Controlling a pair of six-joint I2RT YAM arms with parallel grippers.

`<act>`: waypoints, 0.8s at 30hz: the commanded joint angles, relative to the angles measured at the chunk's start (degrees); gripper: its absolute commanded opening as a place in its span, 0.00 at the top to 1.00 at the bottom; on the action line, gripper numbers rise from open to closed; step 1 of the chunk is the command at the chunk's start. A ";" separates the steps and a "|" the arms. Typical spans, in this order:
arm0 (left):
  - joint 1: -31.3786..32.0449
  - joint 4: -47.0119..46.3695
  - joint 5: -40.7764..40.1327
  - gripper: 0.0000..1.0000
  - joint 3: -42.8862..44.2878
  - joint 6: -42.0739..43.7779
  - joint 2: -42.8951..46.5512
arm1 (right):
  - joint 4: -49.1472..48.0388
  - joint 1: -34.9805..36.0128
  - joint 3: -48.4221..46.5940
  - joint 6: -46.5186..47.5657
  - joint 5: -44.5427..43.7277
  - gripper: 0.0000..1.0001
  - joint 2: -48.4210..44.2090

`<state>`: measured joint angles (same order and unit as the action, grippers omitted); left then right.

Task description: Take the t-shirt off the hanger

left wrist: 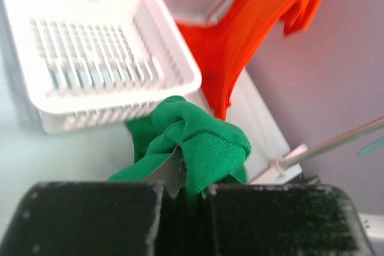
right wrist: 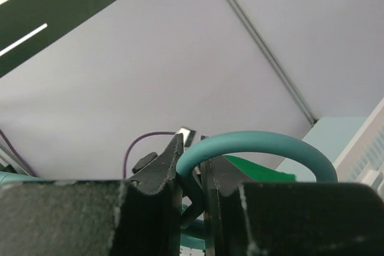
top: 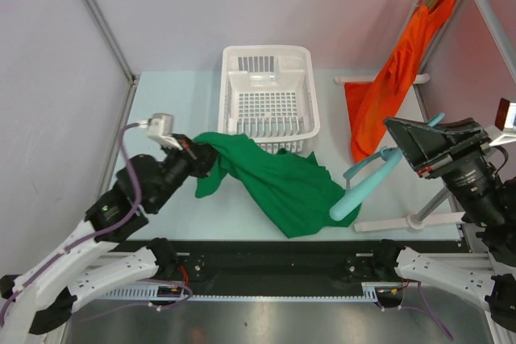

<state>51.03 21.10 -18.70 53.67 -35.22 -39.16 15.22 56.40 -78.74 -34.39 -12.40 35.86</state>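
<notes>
The green t-shirt (top: 282,187) hangs in the air over the middle of the table (top: 177,102), its far edge overlapping the near wall of the white plastic basket (top: 228,90) in the top view. Its left end is bunched and lifted, pinched between the closed fingers of the left gripper (top: 200,160). The left wrist view shows the folded green cloth (left wrist: 210,142) clamped in that gripper (left wrist: 189,184), with the basket (left wrist: 120,103) just beyond it.

At the shirt's right edge is the teal hanger (top: 372,176). It slants up to the right, and its low near end touches the cloth. Whether any part of it is inside the shirt cannot be told. The right gripper (top: 397,151) is closed on the hanger's upper part; in the right wrist view the curved teal bar (right wrist: 258,145) passes between the 2 fingers of the gripper (right wrist: 191,172).

At the far right an orange garment (top: 387,90) hangs from a clothes rack (top: 484,6), well apart from the green shirt; it also shows in the left wrist view (left wrist: 240,46).
</notes>
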 commanded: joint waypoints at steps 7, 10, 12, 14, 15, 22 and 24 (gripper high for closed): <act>-0.58 1.50 8.62 1.00 2.94 6.48 -4.42 | 3.32 0.11 -0.98 3.81 -2.45 1.00 1.58; -0.49 -2.45 15.95 1.00 0.13 6.57 -13.03 | 3.50 0.02 -0.45 3.63 -2.27 1.00 1.94; 2.91 -1.60 14.51 1.00 0.12 6.31 -19.95 | 3.85 0.02 -0.10 3.54 -2.62 1.00 1.76; 11.41 0.34 1.03 0.84 1.35 8.22 -23.75 | 4.20 0.02 0.43 3.54 -3.24 1.00 1.15; 13.47 0.34 -1.49 0.68 1.52 8.50 -27.17 | 4.81 0.11 0.52 3.46 -3.50 1.00 0.97; 17.44 -1.68 -4.85 0.02 0.82 6.92 -37.82 | 6.92 0.20 0.96 3.98 -5.17 1.00 -0.26; 17.62 -1.94 -5.91 0.01 0.74 7.53 -41.17 | 7.54 0.11 1.04 3.98 -5.17 1.00 -0.44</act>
<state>68.51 21.34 -19.44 54.41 -28.05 -76.58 22.87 56.40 -77.62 -31.22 -16.23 36.21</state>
